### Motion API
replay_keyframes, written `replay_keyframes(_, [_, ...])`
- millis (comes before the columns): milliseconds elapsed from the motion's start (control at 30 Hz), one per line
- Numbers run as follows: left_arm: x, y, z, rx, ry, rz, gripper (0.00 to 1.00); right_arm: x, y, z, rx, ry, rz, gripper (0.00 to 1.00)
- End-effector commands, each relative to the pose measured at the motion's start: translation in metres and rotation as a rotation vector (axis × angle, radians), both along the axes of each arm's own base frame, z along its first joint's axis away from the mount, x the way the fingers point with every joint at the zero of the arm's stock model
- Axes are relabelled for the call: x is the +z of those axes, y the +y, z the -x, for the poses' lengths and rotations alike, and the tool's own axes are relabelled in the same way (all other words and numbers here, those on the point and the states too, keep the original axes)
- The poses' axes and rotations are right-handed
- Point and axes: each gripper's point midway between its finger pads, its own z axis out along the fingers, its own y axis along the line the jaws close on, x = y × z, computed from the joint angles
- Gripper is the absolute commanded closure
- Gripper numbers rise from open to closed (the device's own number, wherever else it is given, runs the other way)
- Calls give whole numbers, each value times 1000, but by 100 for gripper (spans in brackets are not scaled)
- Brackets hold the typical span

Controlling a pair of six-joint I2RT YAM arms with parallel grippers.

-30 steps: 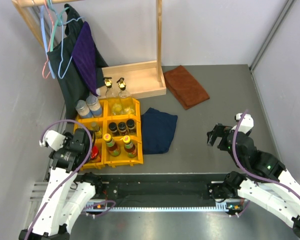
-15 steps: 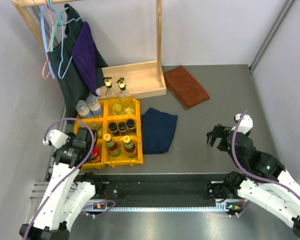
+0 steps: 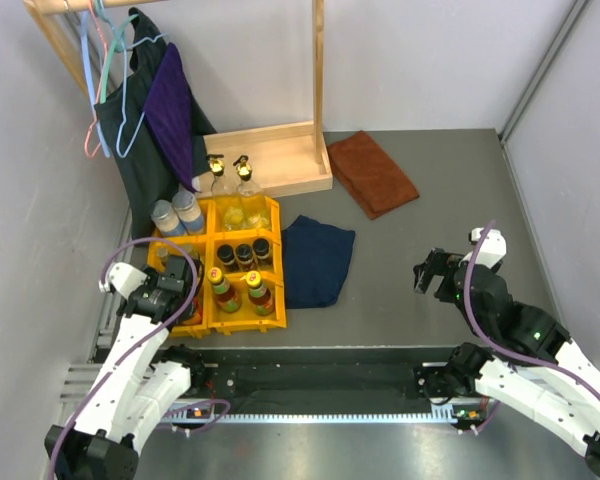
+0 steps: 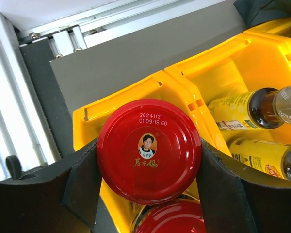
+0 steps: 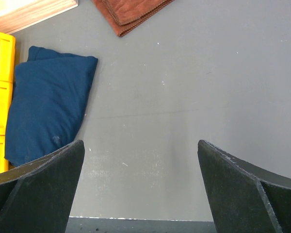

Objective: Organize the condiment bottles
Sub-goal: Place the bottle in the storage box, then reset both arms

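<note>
The left pincer (image 4: 150, 182) was closed round a red-lidded jar (image 4: 149, 150), with one dark finger (image 4: 80, 187) pressed to each side of the lid (a printed date and a small portrait showed on top). The jar sat over the nearest left compartment of the yellow bins (image 4: 131, 90). A second red lid (image 4: 172, 221) was partly hidden just below it. Whether the held jar rested on anything could not be told. In the next compartment to the right stood two yellow-labelled sauce bottles (image 4: 240, 104), close together.

From above, black-capped bottles (image 3: 243, 252) filled a middle compartment and white-lidded jars (image 3: 188, 210) stood at the far left of the bins. Two gold-topped bottles (image 3: 217, 175) stood in a back compartment of the bins, by the wooden rack base (image 3: 280, 160).

The right pincer (image 5: 140, 187) hung spread wide over bare table (image 5: 194, 97), well apart from the bins and gripping nothing. A blue cloth (image 5: 48, 107) lay beside the bins, and a brown cloth (image 5: 131, 12) lay farther off.
</note>
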Motion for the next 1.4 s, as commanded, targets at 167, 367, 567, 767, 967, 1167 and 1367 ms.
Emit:
replay_keyframes(167, [12,-1,-19,10,-109,1,20,8,0,-3,-7,-29,-20,1])
replay_keyframes(367, [31,0,-21,-8,-142,-4,1,8,0,-3,-7,-30,-18,1])
replay_keyframes(567, [63,-3,-24,-75,-181,-9,1,8,0,-3,-6,-28,-18,1])
replay_keyframes(767, [107,-10,-24,-185,-219,-11,1,8,2,-5,-3,-22,-7,1])
replay_keyframes(967, [133,-36,-44,-399,-227,11,1,6,6,-6,8,-10,-4,1])
replay_keyframes(1167, [141,-92,-83,-761,-208,63,1,10,12,-9,26,1,2,1])
replay_keyframes(1367, [185,-148,-105,-1035,-399,108,1,10,20,-12,43,17,0,1])
